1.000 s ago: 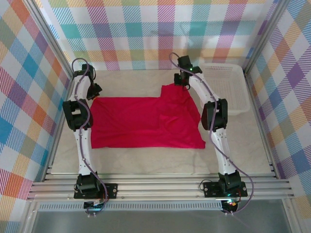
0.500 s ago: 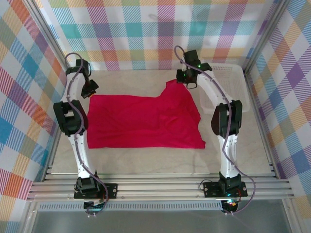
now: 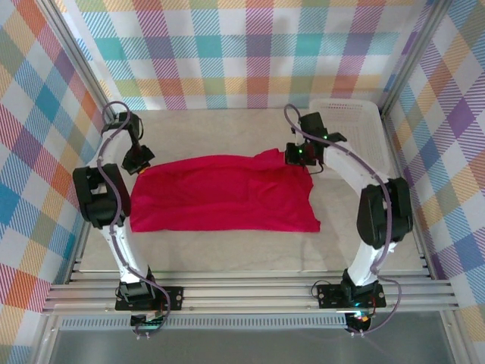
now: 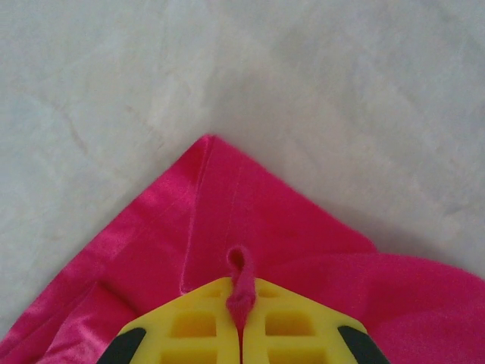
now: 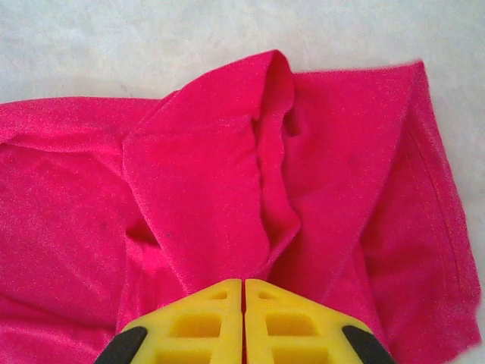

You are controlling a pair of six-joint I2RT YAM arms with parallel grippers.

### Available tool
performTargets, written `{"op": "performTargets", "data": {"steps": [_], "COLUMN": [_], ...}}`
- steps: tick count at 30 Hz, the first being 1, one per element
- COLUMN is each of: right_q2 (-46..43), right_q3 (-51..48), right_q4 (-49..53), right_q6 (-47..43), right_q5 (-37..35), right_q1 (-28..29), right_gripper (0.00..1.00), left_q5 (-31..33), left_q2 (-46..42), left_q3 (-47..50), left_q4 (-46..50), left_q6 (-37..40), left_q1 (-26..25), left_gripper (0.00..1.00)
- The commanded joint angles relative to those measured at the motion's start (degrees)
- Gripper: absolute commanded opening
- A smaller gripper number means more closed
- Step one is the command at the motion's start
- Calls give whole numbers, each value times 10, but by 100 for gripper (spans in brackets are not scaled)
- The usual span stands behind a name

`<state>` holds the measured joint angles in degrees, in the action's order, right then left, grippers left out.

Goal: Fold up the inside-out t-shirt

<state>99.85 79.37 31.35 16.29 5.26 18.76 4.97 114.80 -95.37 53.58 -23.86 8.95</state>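
Pinching the far-left corner of the inside-out t-shirt (image 3: 227, 197), the left gripper (image 4: 241, 322) was clamped on a thin nub of cloth. The right gripper (image 5: 242, 318) was clamped on the bunched far-right edge. The shirt lay spread on the table (image 3: 212, 250); either slim hold could slip, skewing the fold.

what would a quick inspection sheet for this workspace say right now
surface: pale mottled table
job's things: red t-shirt spread across the middle, bunched at the far right corner
clutter: white basket at the far right corner
grippers: left gripper shut on a pinch of the shirt's far left corner; right gripper shut on a fold at its far right corner
cables: purple-grey cables looped along both arms
surroundings: plaid walls; metal rails at the near edge
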Motion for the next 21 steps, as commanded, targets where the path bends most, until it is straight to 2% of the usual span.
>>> {"op": "performTargets", "data": {"steps": [1, 11, 17, 21], "right_q2": [-56, -157, -165, -165], "right_q3": [-44, -186, -274, -303], "right_q4": [-32, -49, -79, -82], "right_q6": [5, 33, 79, 107], "right_q5": [4, 3, 25, 16], "right_q1": [4, 5, 13, 17], "right_gripper": [0, 0, 0, 15], "left_q5": [24, 60, 54, 60], "left_q2": [-56, -175, -175, -165], "left_q3": [32, 189, 290, 339], "left_q4": [-12, -44, -76, -102], "left_q6": [-8, -33, -63, -76], "left_q1": [8, 8, 9, 9], "left_gripper": [0, 2, 3, 11]}}
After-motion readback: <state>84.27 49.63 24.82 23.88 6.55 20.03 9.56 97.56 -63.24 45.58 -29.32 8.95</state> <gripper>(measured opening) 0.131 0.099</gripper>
